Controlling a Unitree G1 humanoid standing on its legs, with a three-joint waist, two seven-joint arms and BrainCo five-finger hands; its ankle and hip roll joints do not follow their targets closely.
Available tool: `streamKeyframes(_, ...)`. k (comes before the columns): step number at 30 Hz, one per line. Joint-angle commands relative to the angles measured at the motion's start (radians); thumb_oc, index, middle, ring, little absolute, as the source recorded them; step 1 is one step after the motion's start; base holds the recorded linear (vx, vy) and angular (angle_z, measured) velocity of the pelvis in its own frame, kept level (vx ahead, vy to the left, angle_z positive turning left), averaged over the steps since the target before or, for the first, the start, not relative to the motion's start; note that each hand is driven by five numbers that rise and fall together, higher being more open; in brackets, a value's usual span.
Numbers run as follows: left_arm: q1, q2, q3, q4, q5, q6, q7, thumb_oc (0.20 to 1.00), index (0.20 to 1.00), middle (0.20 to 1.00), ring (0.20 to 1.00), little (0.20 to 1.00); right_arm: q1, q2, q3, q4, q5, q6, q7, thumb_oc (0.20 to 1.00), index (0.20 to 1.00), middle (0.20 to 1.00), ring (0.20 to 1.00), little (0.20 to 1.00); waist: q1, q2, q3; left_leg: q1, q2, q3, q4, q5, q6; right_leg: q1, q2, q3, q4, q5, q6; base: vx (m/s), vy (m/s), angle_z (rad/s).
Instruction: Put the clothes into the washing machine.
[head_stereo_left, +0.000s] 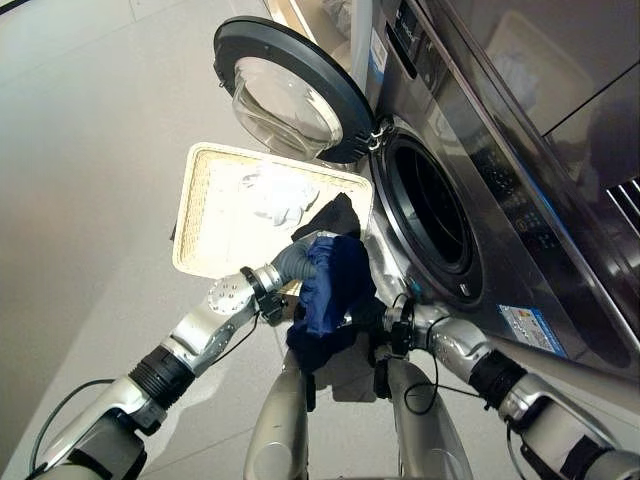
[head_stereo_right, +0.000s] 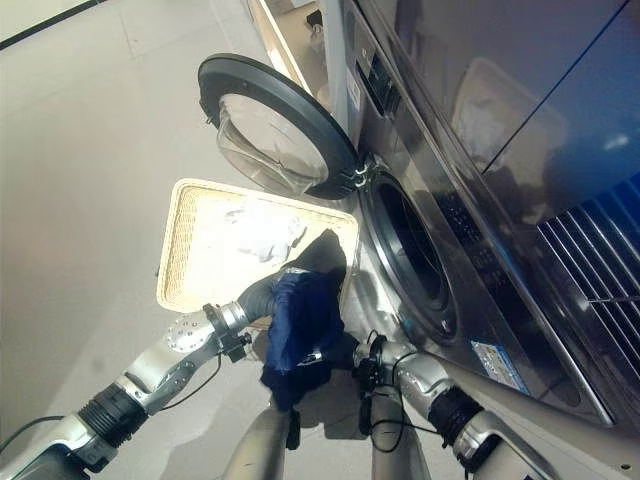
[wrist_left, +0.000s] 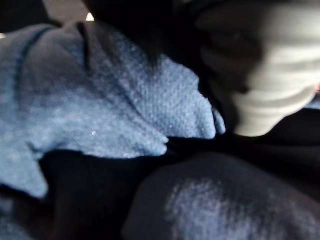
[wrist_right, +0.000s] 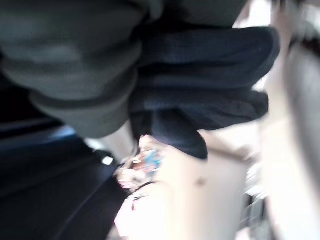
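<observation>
Dark blue garment (head_stereo_left: 330, 290) hung bunched between left hand (head_stereo_left: 292, 262) and right hand (head_stereo_left: 378, 330), fingers buried in cloth, grip unreadable. Held just beside open washer drum (head_stereo_left: 430, 215), likely for loading. White clothes (head_stereo_left: 275, 195) waited in basket (head_stereo_left: 200, 215).

Basket (head_stereo_left: 200, 215) left of the washing machine (head_stereo_left: 480, 180).

No legible text or labels

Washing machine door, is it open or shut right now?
Open. The door is swung wide on its hinge, leaving the dark drum opening exposed.
</observation>
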Motion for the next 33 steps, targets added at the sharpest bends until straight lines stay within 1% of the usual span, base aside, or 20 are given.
streamKeyframes(1,-0.012,-0.066,0.02,-0.042,0.034,-0.093,0.087,0.2,0.2,0.2,0.2,0.2,0.023,0.067,-0.012,-0.073,0.143,-0.008,-0.016,0.2,0.2,0.2,0.2,0.2,-0.003,-0.03,-0.018,-0.014,-0.063,0.045,0.008,-0.047,0.017,0.047,-0.018,-0.01,-0.159,0.093,0.097,-0.02,0.002,-0.09)
streamKeyframes(5,0.031,-0.063,0.025,0.03,0.136,-0.1,0.199,0.2,0.2,0.2,0.2,0.2,0.05,0.074,-0.039,-0.082,0.208,-0.057,-0.059,0.2,0.2,0.2,0.2,0.2,-0.003,-0.028,-0.018,-0.032,-0.053,0.06,0.0,-0.036,0.01,0.029,-0.018,-0.02,-0.161,0.097,0.101,-0.02,-0.006,-0.17)
streamKeyframes(9,0.067,-0.046,0.031,0.117,0.268,-0.094,0.327,0.2,0.2,0.2,0.2,0.2,0.063,0.061,-0.066,-0.078,0.252,-0.163,-0.132,0.2,0.2,0.2,0.2,0.2,-0.004,-0.024,-0.018,-0.049,-0.039,0.079,-0.003,-0.028,0.001,0.012,-0.019,-0.03,-0.158,0.095,0.105,0.0,0.001,-0.14)
streamKeyframes(10,0.068,-0.044,0.029,0.123,0.272,-0.093,0.334,0.2,0.2,0.2,0.2,0.2,0.063,0.06,-0.068,-0.077,0.256,-0.17,-0.138,0.2,0.2,0.2,0.2,0.2,-0.003,-0.023,-0.018,-0.05,-0.039,0.08,-0.002,-0.027,0.0,0.011,-0.02,-0.03,-0.157,0.095,0.105,0.01,0.002,-0.2)
streamKeyframes(12,0.072,-0.033,0.025,0.156,0.329,-0.069,0.398,0.602,0.602,0.602,0.602,0.602,0.061,0.052,-0.086,-0.063,0.285,-0.235,-0.191,0.2,0.2,0.2,0.2,0.2,-0.004,-0.02,-0.018,-0.061,-0.035,0.087,0.002,-0.026,-0.004,0.001,-0.02,-0.033,-0.152,0.094,0.105,0.01,0.003,-0.14)
streamKeyframes(13,0.069,-0.028,0.019,0.167,0.338,-0.066,0.414,1.0,1.0,1.0,1.0,1.0,0.056,0.05,-0.091,-0.056,0.289,-0.25,-0.202,0.2,0.2,0.2,0.2,0.2,-0.006,-0.018,-0.018,-0.063,-0.034,0.089,0.003,-0.025,-0.005,-0.002,-0.02,-0.034,-0.151,0.094,0.105,0.02,0.008,-0.08)
streamKeyframes(15,0.052,-0.017,0.003,0.209,0.409,-0.009,0.484,1.0,1.0,1.0,1.0,1.0,0.039,0.041,-0.114,-0.027,0.294,-0.314,-0.245,0.2,0.2,0.2,0.2,0.2,-0.009,-0.014,-0.018,-0.072,-0.031,0.094,0.007,-0.024,-0.008,-0.012,-0.019,-0.033,-0.146,0.093,0.105,0.03,0.017,-0.09)
streamKeyframes(16,0.047,-0.012,-0.001,0.216,0.426,0.003,0.501,1.0,1.0,1.0,1.0,1.0,0.033,0.037,-0.119,-0.022,0.293,-0.328,-0.258,0.2,0.2,0.2,0.2,0.2,-0.01,-0.013,-0.018,-0.075,-0.03,0.096,0.008,-0.023,-0.009,-0.016,-0.019,-0.033,-0.144,0.093,0.104,0.04,0.017,-0.12)
streamKeyframes(17,0.03,-0.004,-0.014,0.233,0.481,0.042,0.556,1.0,1.0,1.0,1.0,1.0,0.019,0.03,-0.134,-0.006,0.29,-0.356,-0.275,0.2,0.2,0.2,0.2,0.2,-0.011,-0.01,-0.018,-0.082,-0.028,0.098,0.01,-0.023,-0.01,-0.023,-0.019,-0.031,-0.141,0.093,0.104,0.05,0.012,-0.14)
streamKeyframes(18,0.005,0.019,-0.037,0.252,0.581,0.116,0.636,1.0,1.0,1.0,1.0,1.0,0.0,0.024,-0.151,0.005,0.299,-0.379,-0.294,0.2,0.2,0.2,0.2,0.2,-0.014,-0.006,-0.018,-0.093,-0.028,0.096,0.014,-0.022,-0.011,-0.034,-0.018,-0.027,-0.137,0.093,0.104,0.05,0.009,-0.13)
streamKeyframes(19,0.0,0.023,-0.041,0.255,0.593,0.13,0.648,1.0,1.0,1.0,1.0,1.0,-0.003,0.024,-0.154,0.006,0.303,-0.384,-0.298,0.2,0.2,0.2,0.2,0.2,-0.014,-0.005,-0.018,-0.095,-0.028,0.096,0.015,-0.022,-0.011,-0.036,-0.018,-0.026,-0.136,0.092,0.104,0.06,-0.003,-0.1)
streamKeyframes(20,-0.02,0.038,-0.051,0.279,0.624,0.171,0.707,1.0,1.0,1.0,1.0,1.0,-0.02,0.019,-0.164,0.013,0.322,-0.418,-0.321,0.2,0.2,0.2,0.2,0.2,-0.016,-0.001,-0.018,-0.105,-0.026,0.095,0.016,-0.019,-0.013,-0.047,-0.017,-0.022,-0.131,0.091,0.103,0.04,-0.01,-0.05)
streamKeyframes(22,-0.029,0.043,-0.052,0.291,0.608,0.188,0.743,1.0,1.0,1.0,1.0,1.0,-0.029,0.016,-0.171,0.018,0.328,-0.442,-0.335,0.2,0.2,0.2,0.2,0.2,-0.016,0.001,-0.018,-0.111,-0.025,0.095,0.017,-0.018,-0.014,-0.054,-0.016,-0.02,-0.127,0.09,0.102,0.05,-0.005,-0.05)
streamKeyframes(23,-0.04,0.036,-0.04,0.321,0.584,0.208,0.822,1.0,1.0,1.0,1.0,1.0,-0.042,0.018,-0.192,0.033,0.34,-0.485,-0.359,0.2,0.2,0.2,0.2,0.2,-0.019,0.006,-0.018,-0.123,-0.027,0.093,0.019,-0.016,-0.013,-0.068,-0.013,-0.014,-0.119,0.087,0.099,0.05,0.002,-0.05)
streamKeyframes(25,-0.042,0.029,-0.031,0.34,0.597,0.207,0.851,1.0,1.0,1.0,1.0,1.0,-0.048,0.022,-0.206,0.043,0.344,-0.504,-0.366,0.2,0.2,0.2,0.2,0.2,-0.019,0.009,-0.018,-0.13,-0.027,0.091,0.021,-0.016,-0.013,-0.077,-0.012,-0.012,-0.114,0.085,0.097,0.05,-0.003,-0.04)
streamKeyframes(27,-0.05,0.015,-0.018,0.371,0.61,0.228,0.921,1.0,1.0,1.0,1.0,1.0,-0.07,0.03,-0.241,0.066,0.349,-0.552,-0.394,0.2,0.2,0.2,0.2,0.2,-0.019,0.019,-0.018,-0.15,-0.028,0.084,0.028,-0.015,-0.015,-0.099,-0.01,-0.004,-0.1,0.078,0.093,0.06,-0.012,-0.02)
streamKeyframes(28,-0.05,0.014,-0.018,0.372,0.609,0.232,0.929,1.0,1.0,1.0,1.0,1.0,-0.071,0.03,-0.243,0.068,0.351,-0.559,-0.4,0.2,0.2,0.2,0.2,0.2,-0.018,0.021,-0.018,-0.151,-0.028,0.083,0.028,-0.014,-0.015,-0.101,-0.009,-0.003,-0.099,0.078,0.092,0.06,-0.006,0.01)
streamKeyframes(29,-0.051,0.006,-0.006,0.388,0.608,0.227,0.944,1.0,1.0,1.0,1.0,1.0,-0.085,0.033,-0.264,0.082,0.349,-0.575,-0.415,0.2,0.2,0.2,0.2,0.2,-0.018,0.028,-0.018,-0.16,-0.029,0.081,0.03,-0.012,-0.016,-0.11,-0.008,0.002,-0.093,0.075,0.091,0.07,0.012,0.0)
streamKeyframes(30,-0.053,-0.015,0.024,0.42,0.573,0.205,0.962,1.0,1.0,1.0,1.0,1.0,-0.128,0.032,-0.315,0.121,0.347,-0.627,-0.454,0.2,0.2,0.2,0.2,0.2,-0.013,0.051,-0.018,-0.178,-0.03,0.077,0.035,-0.006,-0.019,-0.135,-0.009,0.006,-0.073,0.066,0.086,0.08,0.015,-0.01)
streamKeyframes(33,-0.049,-0.025,0.042,0.435,0.554,0.18,0.962,1.0,1.0,1.0,1.0,1.0,-0.174,0.027,-0.369,0.158,0.365,-0.65,-0.481,0.2,0.2,0.2,0.2,0.2,-0.006,0.071,-0.018,-0.19,-0.031,0.075,0.043,-0.005,-0.022,-0.149,-0.01,0.007,-0.055,0.055,0.083,0.07,0.01,0.03)
